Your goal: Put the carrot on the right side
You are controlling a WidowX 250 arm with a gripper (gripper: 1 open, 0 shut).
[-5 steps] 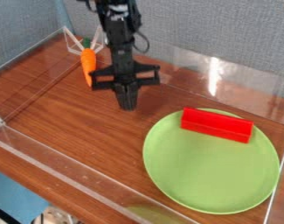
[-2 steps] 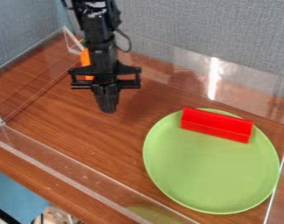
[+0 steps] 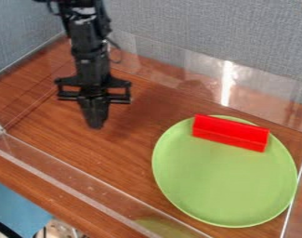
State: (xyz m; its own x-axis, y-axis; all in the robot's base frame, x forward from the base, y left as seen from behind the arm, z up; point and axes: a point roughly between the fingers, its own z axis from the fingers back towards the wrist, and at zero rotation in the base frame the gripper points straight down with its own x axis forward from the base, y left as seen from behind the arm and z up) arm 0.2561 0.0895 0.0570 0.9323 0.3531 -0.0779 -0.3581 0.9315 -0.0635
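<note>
The closed gripper hides the carrot. Clear wooden table spans from it to the green plate at right.

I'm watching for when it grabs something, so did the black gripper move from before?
Yes. The gripper has moved left, farther from the green plate, which sits in the same spot.

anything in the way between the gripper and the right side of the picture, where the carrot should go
The green plate lies on the table at the picture's right, with the red block on its far part. Nothing else visible stands between there and the gripper. The carrot itself isn't visible.
</note>
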